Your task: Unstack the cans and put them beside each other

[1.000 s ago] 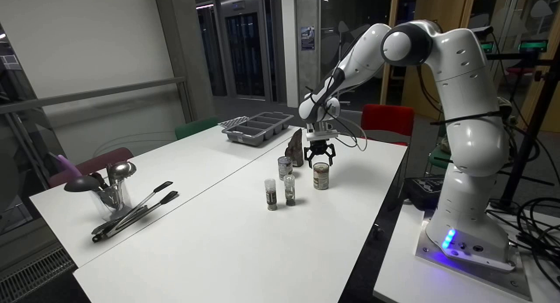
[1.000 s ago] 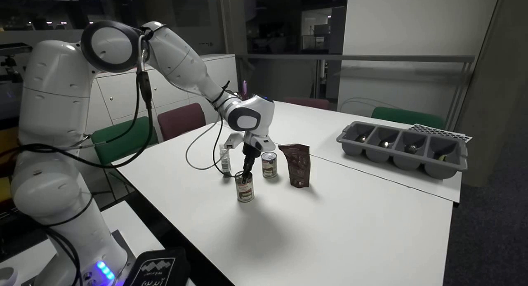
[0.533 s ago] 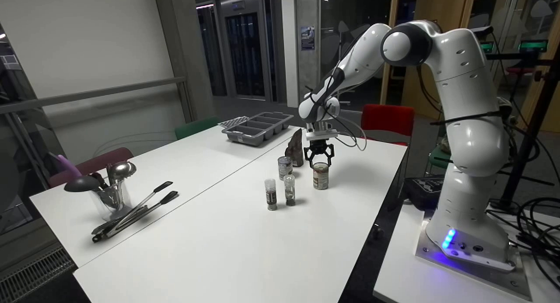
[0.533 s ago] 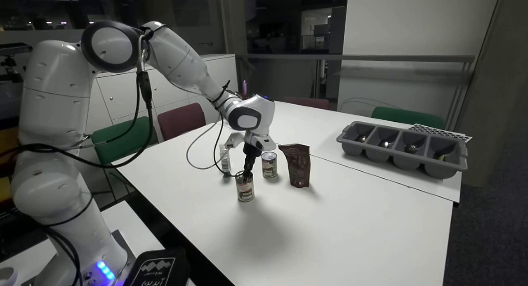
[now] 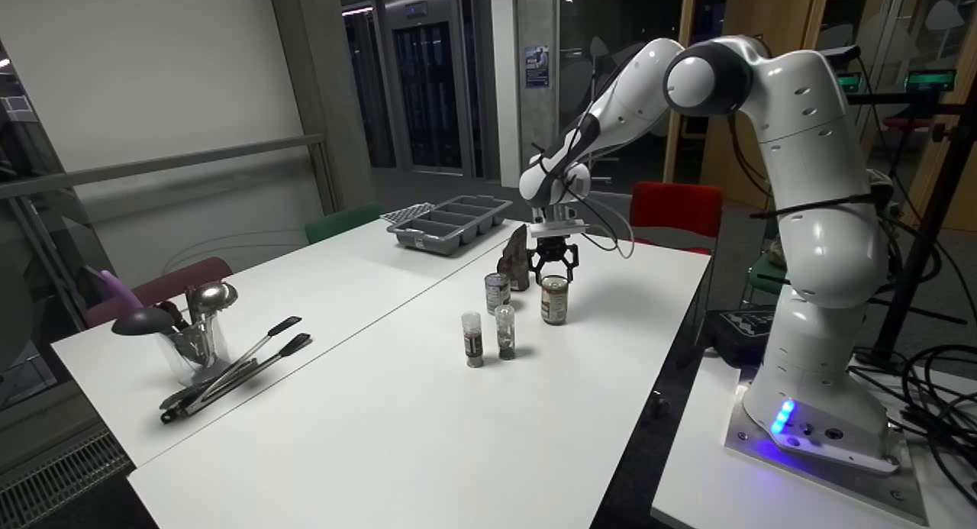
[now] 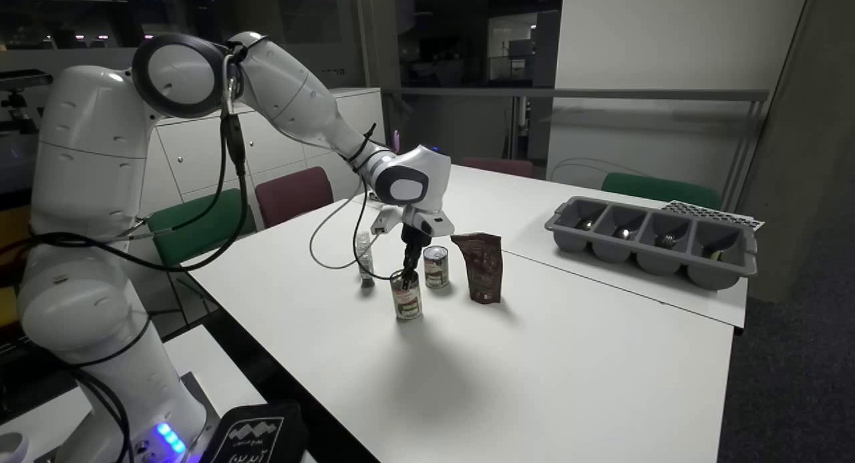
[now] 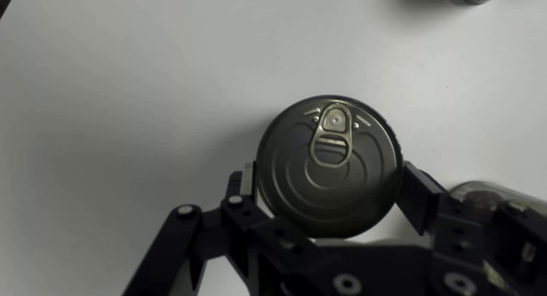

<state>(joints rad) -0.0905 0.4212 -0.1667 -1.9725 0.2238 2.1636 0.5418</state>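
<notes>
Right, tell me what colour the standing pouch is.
Dark brown; the pouch shows best in an exterior view.

The pull-tab can [image 6: 407, 304] has a dark, concentric-ringed lid [image 7: 329, 178]. The tool [image 5: 554, 279] is black, the counter [image 5: 427, 430] white, the pouch [image 6: 483, 270] brown.

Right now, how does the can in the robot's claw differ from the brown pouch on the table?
The can is clamped in the gripper; the pouch is not gripped. The can is a straight-sided cylinder, the pouch a dark brown bag of uneven outline. The pouch is taller than the can. Both are upright.
</notes>
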